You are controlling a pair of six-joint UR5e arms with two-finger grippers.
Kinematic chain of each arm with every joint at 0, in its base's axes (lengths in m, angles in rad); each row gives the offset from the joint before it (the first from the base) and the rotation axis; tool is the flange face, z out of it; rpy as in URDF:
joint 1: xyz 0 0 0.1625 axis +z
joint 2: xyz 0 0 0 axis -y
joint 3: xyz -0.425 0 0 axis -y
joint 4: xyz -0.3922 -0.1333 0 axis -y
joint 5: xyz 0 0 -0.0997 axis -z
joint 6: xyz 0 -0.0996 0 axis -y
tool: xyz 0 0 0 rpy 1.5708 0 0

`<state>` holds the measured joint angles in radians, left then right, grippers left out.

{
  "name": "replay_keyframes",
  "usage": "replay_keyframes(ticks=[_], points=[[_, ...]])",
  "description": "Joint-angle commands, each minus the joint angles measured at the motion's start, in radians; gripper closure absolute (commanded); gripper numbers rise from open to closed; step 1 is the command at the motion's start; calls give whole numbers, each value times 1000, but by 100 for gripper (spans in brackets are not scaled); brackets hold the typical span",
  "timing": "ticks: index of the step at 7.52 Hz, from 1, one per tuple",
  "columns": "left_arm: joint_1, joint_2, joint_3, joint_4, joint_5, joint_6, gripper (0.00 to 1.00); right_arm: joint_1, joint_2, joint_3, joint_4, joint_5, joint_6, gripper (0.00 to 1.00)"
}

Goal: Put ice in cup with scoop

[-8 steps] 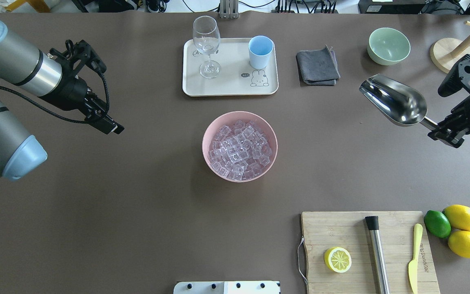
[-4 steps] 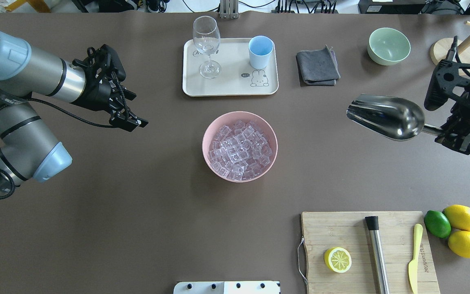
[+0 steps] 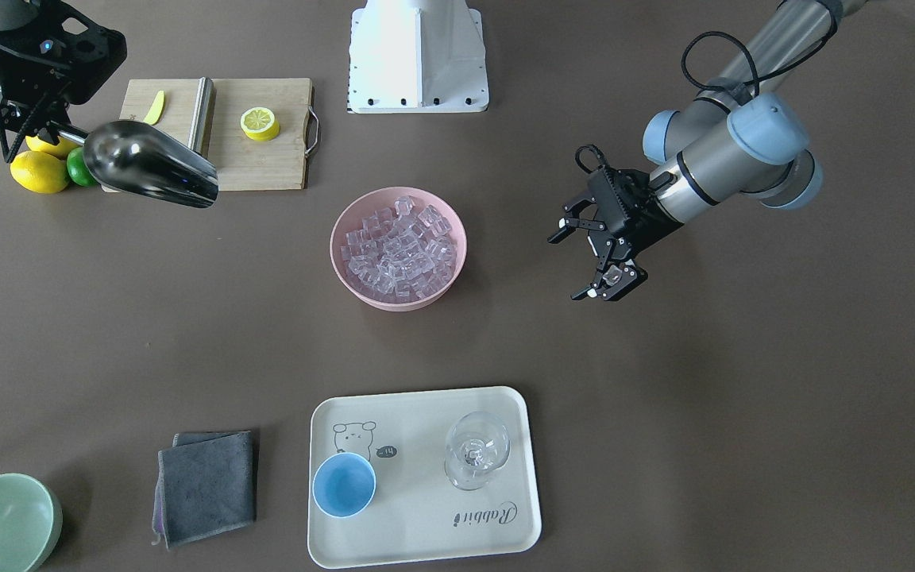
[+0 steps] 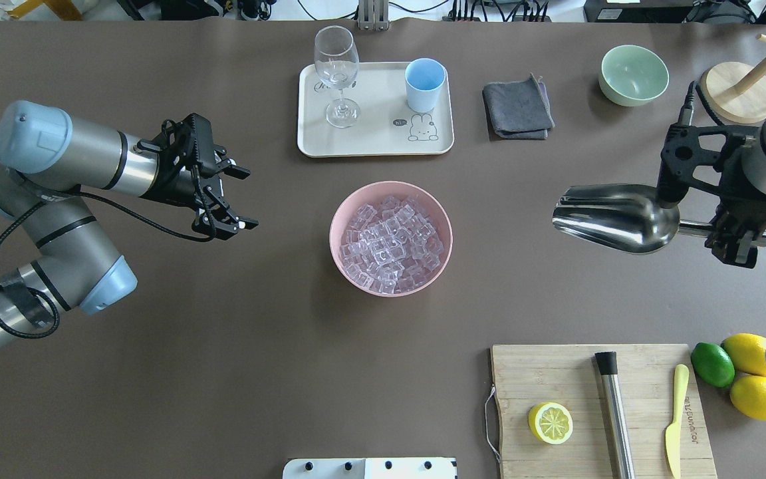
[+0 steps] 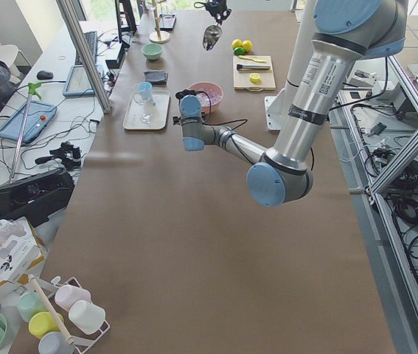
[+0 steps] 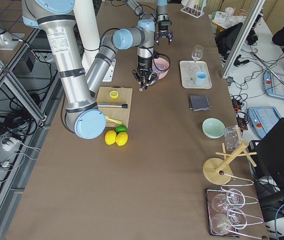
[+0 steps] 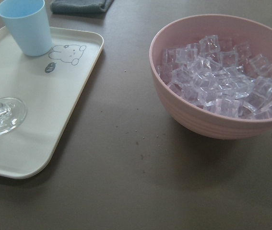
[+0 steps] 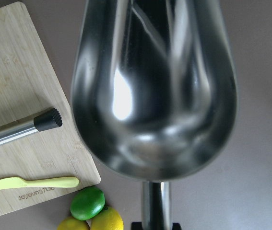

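The ice [image 4: 391, 238] is a heap of clear cubes filling a pink bowl [image 4: 340, 206] at the table's middle; it also shows in the left wrist view [image 7: 222, 86]. The light-blue cup [image 4: 425, 84] stands empty on a white tray [image 4: 376, 143], beyond the bowl. My right gripper [image 4: 722, 236] is shut on the handle of the steel scoop [image 4: 612, 218], held in the air right of the bowl, trough empty [image 8: 155, 86], mouth toward the bowl. My left gripper [image 4: 250, 198] is open and empty, above the table left of the bowl.
A stemmed glass [image 4: 337, 73] stands on the tray beside the cup. A grey cloth [image 4: 517, 106], a pale-green bowl [image 4: 634, 74] and a wooden stand [image 4: 739, 93] lie at the back right. A cutting board [image 4: 596, 452] with a lemon half, steel cylinder and knife sits front right, beside whole lemons [image 4: 759, 376].
My left arm has swung right toward the pink bowl, its open gripper now turned to face it. My right arm has turned the scoop so its mouth points left at the bowl.
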<state>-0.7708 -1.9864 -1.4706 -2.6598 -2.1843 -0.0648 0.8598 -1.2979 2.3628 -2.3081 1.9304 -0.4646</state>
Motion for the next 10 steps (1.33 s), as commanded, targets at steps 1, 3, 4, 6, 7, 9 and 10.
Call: replay_keyframes(ticks=[1,3,4,6,7,9,10], points=[[51,-55,128,-145,37,74,2,-79,139,6,-199,-91,-22,100],[94,-101,182,-164,75,99,2,-174,291,-60,-302,-143,-19,100],[129,-121,211,-190,121,94,2,-176,325,-77,-313,-162,-20,100],[156,-146,255,-236,133,57,2,-183,463,-115,-437,-211,-61,100],[174,-166,281,-258,133,33,2,-183,497,-123,-445,-221,-77,100],[180,-172,306,-299,133,17,2,-183,612,-268,-445,-226,-88,100],[185,-175,315,-317,133,-1,2,-197,609,-275,-444,-267,-112,100]])
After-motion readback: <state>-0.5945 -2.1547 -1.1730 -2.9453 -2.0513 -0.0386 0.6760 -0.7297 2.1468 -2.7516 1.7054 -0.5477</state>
